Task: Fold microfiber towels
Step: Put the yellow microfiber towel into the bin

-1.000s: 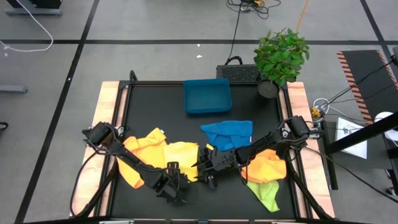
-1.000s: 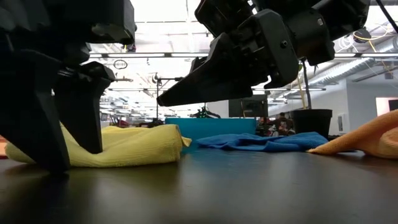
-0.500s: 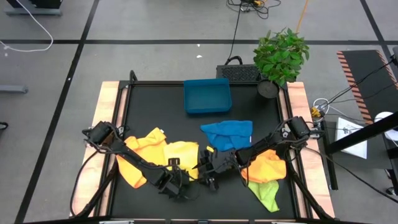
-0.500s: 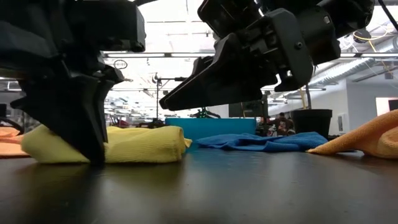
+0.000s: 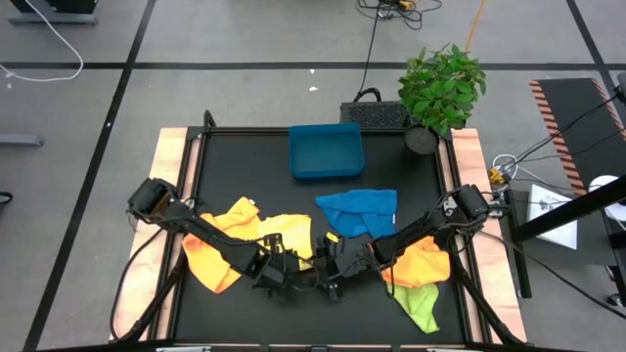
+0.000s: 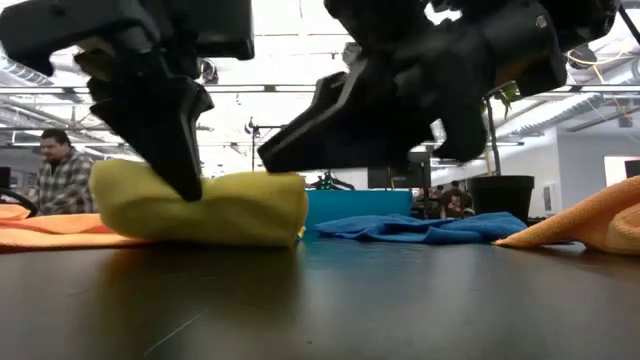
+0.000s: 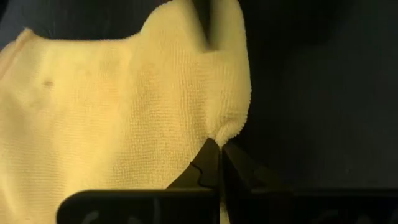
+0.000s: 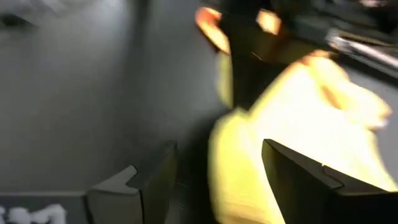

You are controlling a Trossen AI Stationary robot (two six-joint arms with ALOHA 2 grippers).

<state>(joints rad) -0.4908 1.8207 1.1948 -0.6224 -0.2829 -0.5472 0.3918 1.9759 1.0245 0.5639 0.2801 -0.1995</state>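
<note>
Pinching the edge of the soft pale yellow microfiber towel point(image 7: 124, 112) is my left tool point(image 7: 219, 163). Its two dark fingers are pressed tight together with a bit of the cloth's hem caught between them. I think I hold it at the edge so I can lift that side up and lay it over to make a fold. From the low view, the yellow towel is bunched up under that tool and mostly resting on the black tabletop point(image 5: 245, 166), near the front and a little to the left.

My right tool point(image 8: 214, 177) is just beside it, to the right. Its fingers are spread wide and hold nothing. The yellow towel sits right in front of them. I think it waits there so it can take another part of the same edge, because a floppy cloth folds better with two holds.

A darker orange-yellow towel point(image 5: 210, 264) lies partly under the pale one on the left. A crumpled blue towel point(image 5: 360, 210) lies in the middle, farther back. On the right, another orange towel point(image 5: 425, 259) lies over a lime green towel point(image 5: 421, 305). None of them is folded yet.
</note>
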